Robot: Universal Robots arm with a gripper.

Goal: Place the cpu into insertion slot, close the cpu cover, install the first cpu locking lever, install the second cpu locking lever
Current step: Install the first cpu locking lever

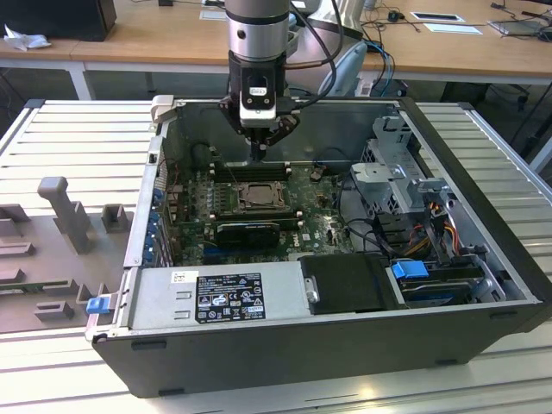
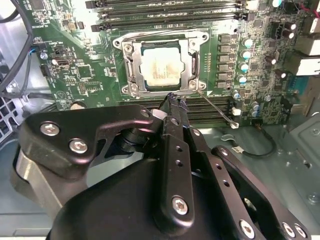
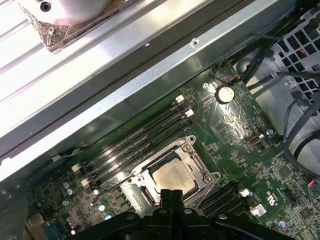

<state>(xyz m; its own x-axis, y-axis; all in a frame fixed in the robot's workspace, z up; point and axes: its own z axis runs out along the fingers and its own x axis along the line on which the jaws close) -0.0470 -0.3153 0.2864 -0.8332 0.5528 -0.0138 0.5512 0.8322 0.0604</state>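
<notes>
Plainly pressed together and empty, the fingers of the gripper hover well above the cpu cover, lying flat around the cpu seated in the insertion slot on the green motherboard.

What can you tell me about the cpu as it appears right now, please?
The cpu is a small flat square chip with a pale silver-grey metal top. It lies level in the insertion slot on the green motherboard. The cpu cover, a thin metal frame, lies down around its edges, leaving its top showing through the window. The shut gripper has its tips in the air above the frame, touching nothing.
</notes>
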